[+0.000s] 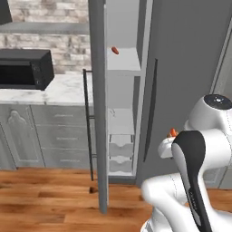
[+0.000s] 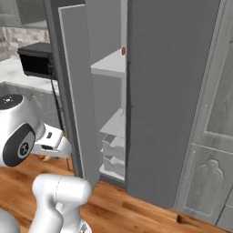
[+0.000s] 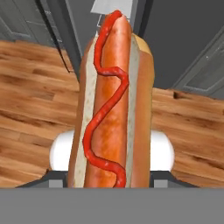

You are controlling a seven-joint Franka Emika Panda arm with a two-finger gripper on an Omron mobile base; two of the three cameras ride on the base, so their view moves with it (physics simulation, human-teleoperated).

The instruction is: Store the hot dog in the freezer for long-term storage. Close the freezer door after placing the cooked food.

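Standing ajar, the freezer door (image 1: 98,104) reveals the pale interior of the tall dark grey freezer (image 1: 181,68). On an upper shelf (image 1: 123,60) lies a small bare red-orange piece (image 1: 115,50), at about twelve o'clock from the middle of the left base view. Lower down sit another shelf and two pale drawers (image 1: 120,152). In the hand view, the hot dog (image 3: 111,105) rises from six o'clock toward twelve: a tan bun split lengthwise, an orange sausage along it, and a wavy red line of sauce on top. The gripper (image 3: 111,177) is pinched on the hot dog's lower end, high above the wooden floor (image 3: 30,92) in front of the freezer. A black microwave (image 1: 25,69) sits on the marble counter (image 1: 63,90) at nine o'clock.
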